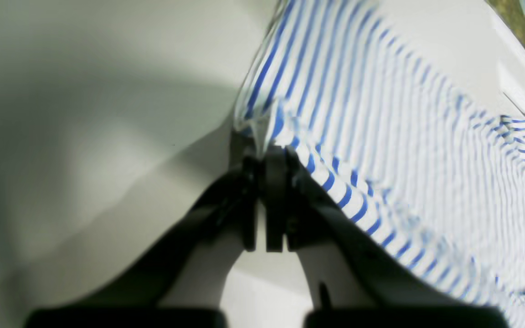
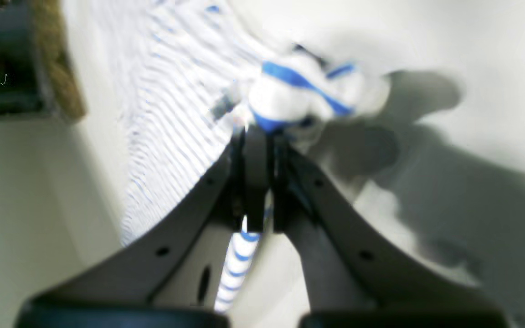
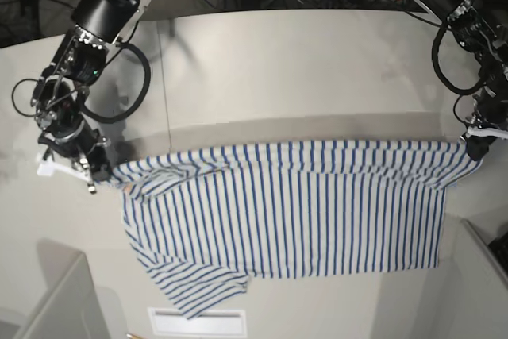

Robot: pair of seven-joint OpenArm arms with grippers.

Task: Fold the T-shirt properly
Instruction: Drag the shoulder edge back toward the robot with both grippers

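Shirt: I count one T-shirt, striped blue on white, spread across the near half of the table with its long axis running left edge to right edge.
Top hem line: pulled fairly taut between my two grippers — it sags only a little in the middle, from what the base view gives me.
Left gripper: jaws pressed together on a corner of the striped cloth, near the table's right edge in the base view; the fabric fans away from the pinch to the right in the wrist view.
Right gripper: jaws likewise clamped, with a bunched wad of stripe poking out past the tips, near the left edge of the table in the base view.
Sleeves: one short sleeve lies flat toward the near-left corner; the other I cannot pick out.
Key relation: the body of the shirt lies toward the near edge from both pinches, so I judge the next fold carries the held edge that way — both arms equally placed, one per end.
Arms: two, both engaged.
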